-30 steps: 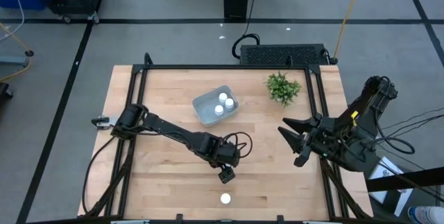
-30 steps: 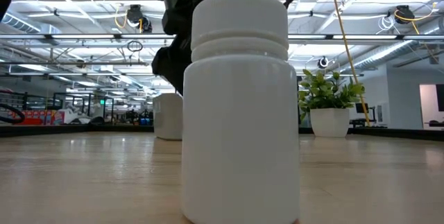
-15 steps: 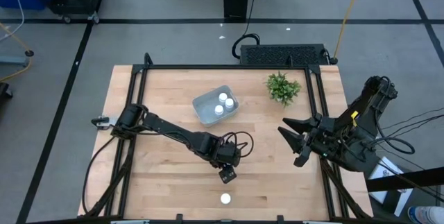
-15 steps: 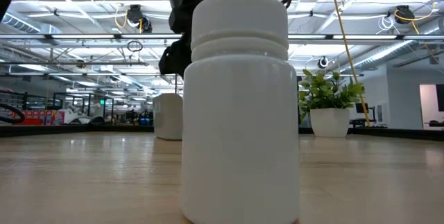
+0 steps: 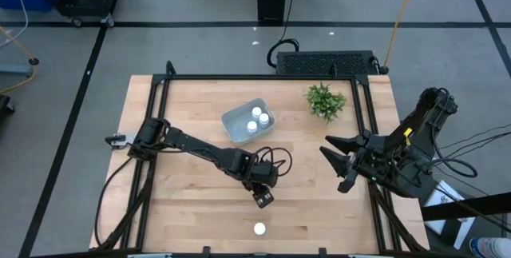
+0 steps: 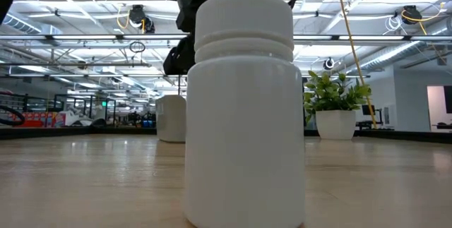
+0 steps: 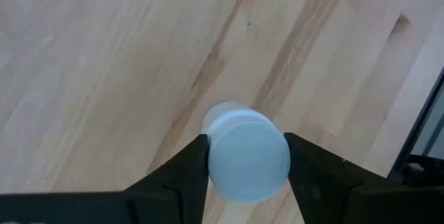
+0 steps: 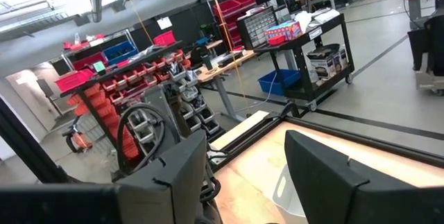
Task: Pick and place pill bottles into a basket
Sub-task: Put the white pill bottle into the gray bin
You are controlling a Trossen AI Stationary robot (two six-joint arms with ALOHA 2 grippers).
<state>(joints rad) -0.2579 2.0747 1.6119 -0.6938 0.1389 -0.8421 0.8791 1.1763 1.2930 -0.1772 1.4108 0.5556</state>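
Wooden table (image 5: 192,106): left gripper (image 7: 248,158) is apparently pinching a pill bottle (image 7: 248,154); next, lifting toward the basket (image 5: 236,125).

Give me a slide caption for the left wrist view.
Left end effector with its fingers on both sides of a white pill bottle standing on the wooden table.

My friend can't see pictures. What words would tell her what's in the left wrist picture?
A small white pill bottle, seen from above, sits between the left gripper's two dark fingers, which stand close against its sides. Under it is the pale wooden table, with a dark frame edge at one side.
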